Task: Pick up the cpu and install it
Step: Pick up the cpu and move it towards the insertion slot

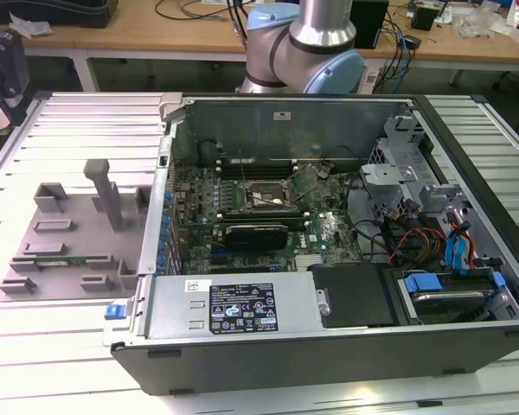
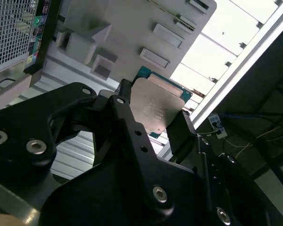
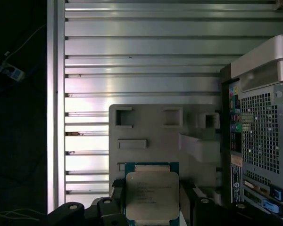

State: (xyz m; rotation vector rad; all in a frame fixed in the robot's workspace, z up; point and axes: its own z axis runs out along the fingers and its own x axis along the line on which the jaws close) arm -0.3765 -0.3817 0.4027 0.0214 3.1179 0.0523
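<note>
Two black fingers [image 2: 127, 113] of your hand [image 2: 153, 110] are clamped on opposite edges of the cpu [image 2: 155, 106], and you can see the same grip in the first wrist view, hand [image 3: 152, 188] and cpu [image 3: 152, 194]. The chip is slightly oblong, its long side running up and down in the first wrist view. Its silvery metal lid faces the wrist cameras, and its green-edged end sticks out past your fingertips toward the grey tray [image 3: 155, 127]. In the first wrist view its edges run square with the tray's edges, no twist in it.

You've got it lifted clear of the tray, which lies on the slatted worktop [image 3: 132, 47] beyond the chip. The computer case [image 3: 259, 132] stands just beside the tray. In the exterior view the case [image 1: 329, 328] lies open next to the tray [image 1: 69, 233], with the dark metal-framed socket [image 1: 264, 197] on the board inside, well apart from the tray.
</note>
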